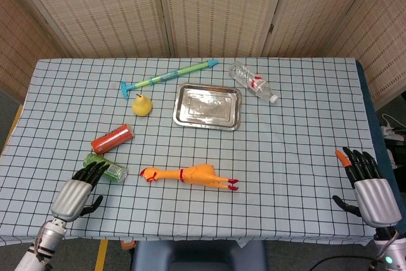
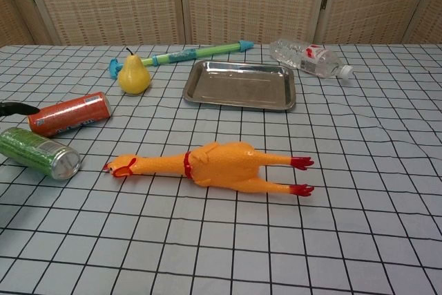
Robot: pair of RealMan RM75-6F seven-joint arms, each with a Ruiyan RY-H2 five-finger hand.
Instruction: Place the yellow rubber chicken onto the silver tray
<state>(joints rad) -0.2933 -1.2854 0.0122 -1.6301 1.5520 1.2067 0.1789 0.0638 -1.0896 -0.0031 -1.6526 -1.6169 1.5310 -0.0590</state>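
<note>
The yellow rubber chicken [image 1: 189, 175] lies at 6 o'clock from the silver tray [image 1: 208, 106], both hands (left hand [image 1: 78, 191], right hand [image 1: 366, 179]) spread apart, holding nothing.

- Surface [image 1: 298, 144]: covered with a white cloth with a black grid.
- Silver tray [image 1: 208, 106]: far centre, flat on the cloth, nothing in it.
- Yellow rubber chicken [image 1: 189, 175]: near centre, on its side, head to the left, red feet to the right; well apart from the tray.
- Green can [image 1: 109, 168] and orange can [image 1: 112, 139]: both on their sides, left of the chicken, near each other.
- Yellow pear [image 1: 141, 105]: upright, left of the tray.
- Green-and-blue water squirter [image 1: 168, 77]: behind the pear.
- Clear plastic bottle [image 1: 252, 81]: on its side, beyond the tray's far right corner.
</note>
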